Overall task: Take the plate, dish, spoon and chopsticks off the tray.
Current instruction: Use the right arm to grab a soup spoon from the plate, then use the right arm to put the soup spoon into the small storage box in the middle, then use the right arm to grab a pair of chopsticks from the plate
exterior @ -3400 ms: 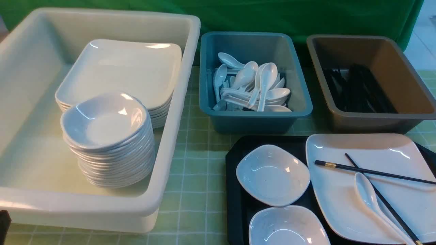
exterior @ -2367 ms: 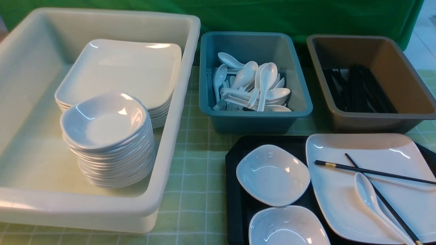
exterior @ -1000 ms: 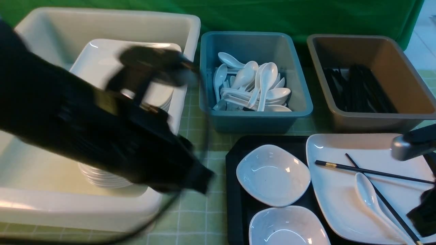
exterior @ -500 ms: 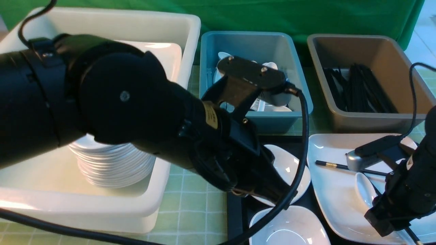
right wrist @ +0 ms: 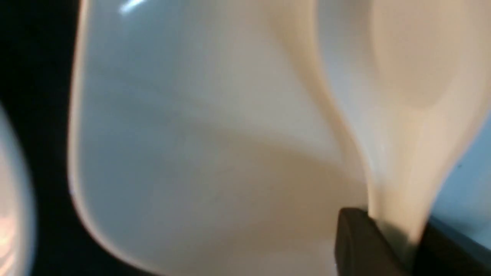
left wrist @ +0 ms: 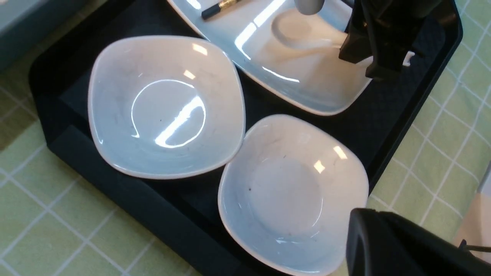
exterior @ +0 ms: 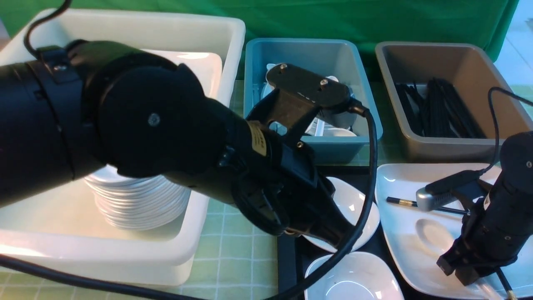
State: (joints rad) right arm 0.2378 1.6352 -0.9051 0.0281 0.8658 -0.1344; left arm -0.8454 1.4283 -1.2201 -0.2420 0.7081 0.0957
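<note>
- Nearest the robot, the right gripper [exterior: 463, 273] is down on the near part of the plate [exterior: 399, 179]. It pinches the short handle of the spoon [exterior: 433, 235]; the right wrist view shows the white handle squeezed between its dark jaws.
- The spoon is glossy white with a deep oval bowl. It lies on the plate with the bowl pointing away from the robot.
- The plate is large, white and square, with rounded corners and a shallow rim. It fills the right side of the black, diamond-textured tray [exterior: 286, 250].
- On the tray's left side the near dish [exterior: 362, 279] and the far dish [exterior: 360, 202], both small, deep and white, sit touching.
- The left gripper [left wrist: 370, 230] hangs above the near dish, jaws pressed together.
- The chopsticks [exterior: 400, 202], thin and black with a gold band, lie across the plate, one beyond the spoon's bowl and one beside its handle, mostly hidden by the right arm.
- Farthest back on the green checked surface [exterior: 241, 250] stand a cream tub [exterior: 125, 25] of stacked crockery, a teal bin [exterior: 308, 52] of spoons and a brown bin [exterior: 416, 54] of black sticks.
</note>
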